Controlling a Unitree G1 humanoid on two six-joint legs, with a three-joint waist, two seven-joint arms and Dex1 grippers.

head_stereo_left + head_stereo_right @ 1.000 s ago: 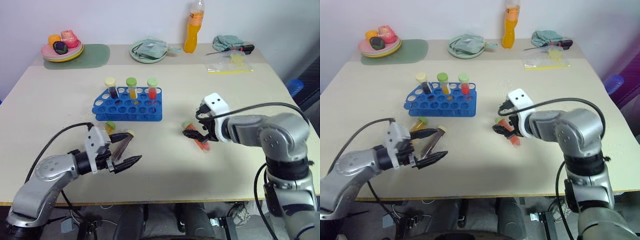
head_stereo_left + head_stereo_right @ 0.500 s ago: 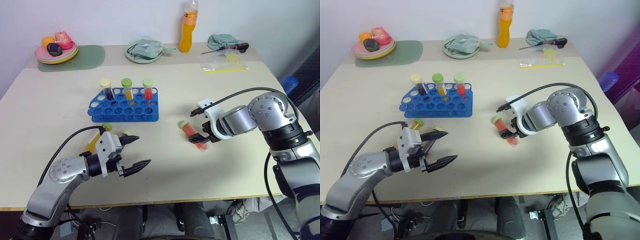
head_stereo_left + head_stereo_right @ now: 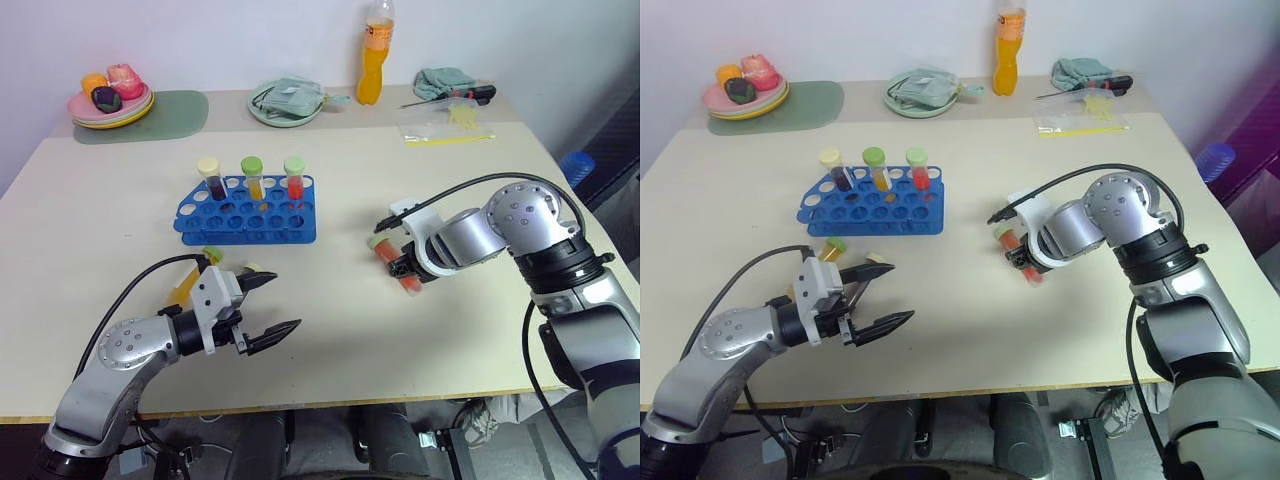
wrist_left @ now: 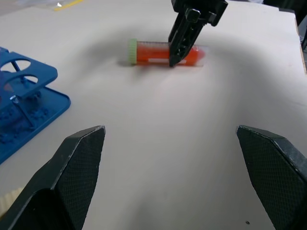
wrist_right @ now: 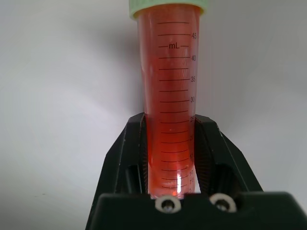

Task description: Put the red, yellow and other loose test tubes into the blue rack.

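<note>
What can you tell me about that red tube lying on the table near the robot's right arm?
The red test tube is a clear plastic tube filled with red-orange liquid, closed by a pale-green cap, with printed millilitre markings along its side. It lies flat on the beige table, to the right of the blue rack. The right end effector reaches down onto it, its two black fingers closed on the tube's lower part, away from the cap. Nothing else touches it.

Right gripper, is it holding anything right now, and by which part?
The right gripper is shut on the red test tube lying on the table, gripping its lower body, away from the pale-green cap.
</note>
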